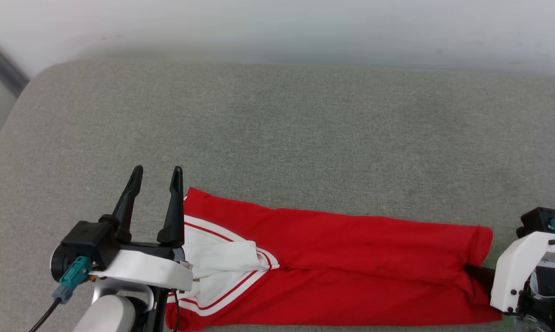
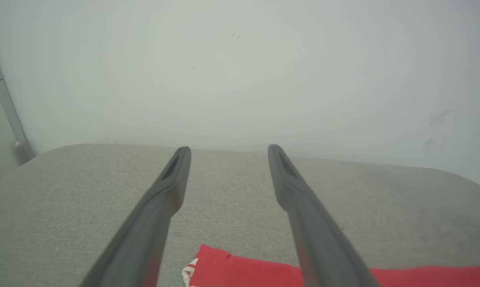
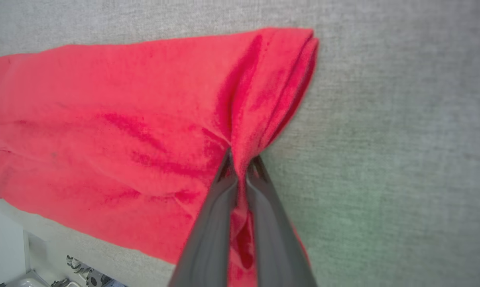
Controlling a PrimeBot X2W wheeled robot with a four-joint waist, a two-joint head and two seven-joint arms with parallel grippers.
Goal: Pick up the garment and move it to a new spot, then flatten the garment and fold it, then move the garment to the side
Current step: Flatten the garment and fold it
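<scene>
My shirt [image 1: 351, 258] lies folded along the bottom of the head view on grey padding [image 1: 277, 129]. My right gripper [image 3: 242, 160] pinches its right end; my left gripper [image 1: 158, 169], lower left, stands spread and empty.

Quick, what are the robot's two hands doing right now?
Left gripper: open, holding nothing.
Right gripper: shut on the shirt.

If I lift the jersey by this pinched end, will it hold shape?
Probably not: the garment puckers into soft creases where the right gripper pinches it, so it looks floppy. Its far end would likely sag and drag, since the left gripper stands open, holding nothing.
</scene>
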